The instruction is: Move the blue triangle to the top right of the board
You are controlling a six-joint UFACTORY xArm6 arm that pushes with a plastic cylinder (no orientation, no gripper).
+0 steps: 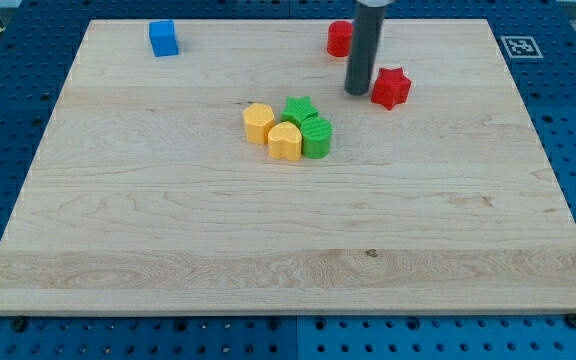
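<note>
My tip (357, 92) is moving bare, holding nothing, just left of the red star (391, 87). The blue block (164, 38), shape unclear, is sitting far-left, well apart, lying leftward and slightly farther from the tip.

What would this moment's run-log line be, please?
tip beside red star, left | blue block top left, untouched | yellow-green cluster centre
</note>
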